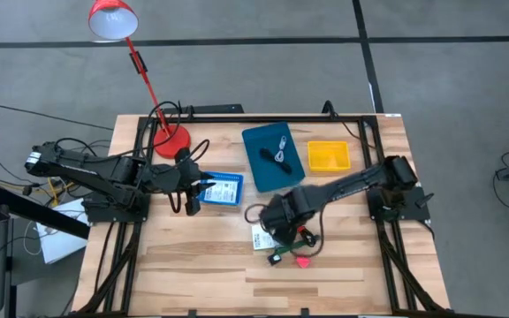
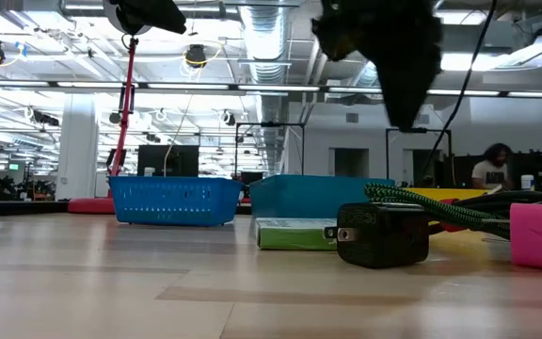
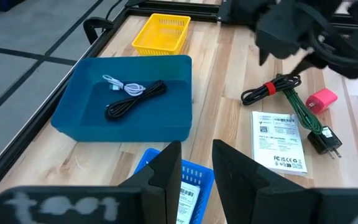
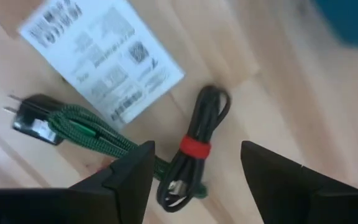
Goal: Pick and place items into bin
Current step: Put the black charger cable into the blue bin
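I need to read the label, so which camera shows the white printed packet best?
The left wrist view: the white printed packet lies flat and unobstructed. The right wrist view blurs it, the high view partly hides it under the right arm, and the low view shows only its edge.

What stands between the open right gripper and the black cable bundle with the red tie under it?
Nothing visible. The right gripper hangs open directly over the cable bundle on the table; the white packet lies beside it, not over it.
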Tool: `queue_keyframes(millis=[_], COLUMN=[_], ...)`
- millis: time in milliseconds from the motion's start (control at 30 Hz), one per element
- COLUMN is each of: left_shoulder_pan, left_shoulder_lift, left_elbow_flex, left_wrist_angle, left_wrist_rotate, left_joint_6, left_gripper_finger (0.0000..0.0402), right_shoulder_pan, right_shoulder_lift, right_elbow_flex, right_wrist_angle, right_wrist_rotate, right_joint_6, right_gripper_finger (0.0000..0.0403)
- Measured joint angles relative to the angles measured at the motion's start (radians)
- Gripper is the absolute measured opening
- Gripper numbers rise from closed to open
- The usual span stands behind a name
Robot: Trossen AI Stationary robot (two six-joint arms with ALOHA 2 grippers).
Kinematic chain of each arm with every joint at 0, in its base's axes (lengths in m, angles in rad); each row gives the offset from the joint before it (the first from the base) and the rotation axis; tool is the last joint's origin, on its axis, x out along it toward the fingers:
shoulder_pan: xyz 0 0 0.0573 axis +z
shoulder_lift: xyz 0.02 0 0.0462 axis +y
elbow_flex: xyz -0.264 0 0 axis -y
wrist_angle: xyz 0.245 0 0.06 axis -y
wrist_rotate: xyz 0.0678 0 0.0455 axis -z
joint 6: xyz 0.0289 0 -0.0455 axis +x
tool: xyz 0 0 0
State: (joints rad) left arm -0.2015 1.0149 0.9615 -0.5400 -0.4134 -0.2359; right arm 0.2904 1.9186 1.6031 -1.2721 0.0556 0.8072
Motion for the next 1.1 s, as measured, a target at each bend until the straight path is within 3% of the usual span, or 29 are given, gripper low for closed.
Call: queue_keyframes(millis=[300,467,1100], left_shoulder_pan=[0.000,0.000,0.000], left_shoulder_lift=[0.000,0.000,0.000], left_elbow_flex=[0.000,0.000,0.000], left_wrist_angle=[0.000,0.020,0.022], left_wrist_rotate=[0.000,0.000,0.000], left_joint_6=[0.005,0.039,0.048], left_gripper_finger=[0.0080,0.0080,0.0080], right_shoulder_pan=[0.082,0.089,0.089], right_shoulder_lift=[0.000,0.000,0.000], right_elbow_flex=[-0.141,-0.191,-0.339], right_wrist_angle=[0.169,0.171,0.243], right_wrist_rotate=[0.043,0.058,0.029], right_joint_6=[0.221,0.289,0.369], right_gripper_finger=[0.0225,0.0224,0.0210])
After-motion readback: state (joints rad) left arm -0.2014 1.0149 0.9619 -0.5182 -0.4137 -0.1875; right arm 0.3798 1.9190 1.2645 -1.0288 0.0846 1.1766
